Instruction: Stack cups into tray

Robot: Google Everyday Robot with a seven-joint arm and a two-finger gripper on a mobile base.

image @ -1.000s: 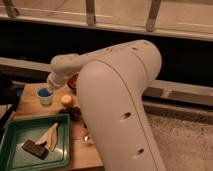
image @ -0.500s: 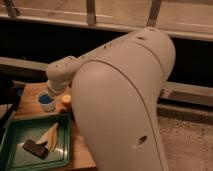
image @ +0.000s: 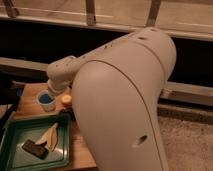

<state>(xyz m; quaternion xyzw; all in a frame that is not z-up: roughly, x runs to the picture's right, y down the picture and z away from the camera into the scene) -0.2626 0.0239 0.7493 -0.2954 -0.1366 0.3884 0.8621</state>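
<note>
One large dark green rectangular plastic tray [image: 15, 135] with a raised rim and rounded corners fills the lower left corner, sitting on a wooden table [image: 30, 102]. Inside it lie a flat dark brown block [image: 34, 148] and, just beside it to the right, a pale tan wedge-shaped piece [image: 50, 136]. Above the tray, held up off the wood by the gripper, is a small round blue-grey plastic cup [image: 46, 100], clear of the tray's rim and not stacked with anything. Just to the right of the cup rests a small yellow-orange round object [image: 66, 100]. The gripper [image: 54, 86] hangs directly over the blue-grey cup at the end of the white robot arm [image: 125, 100], whose bulky shell covers the middle of the view; the tool has hold of the cup, but whether it is spread or closed cannot be told from here. A dark window ledge [image: 190, 95] runs behind the arm
</note>
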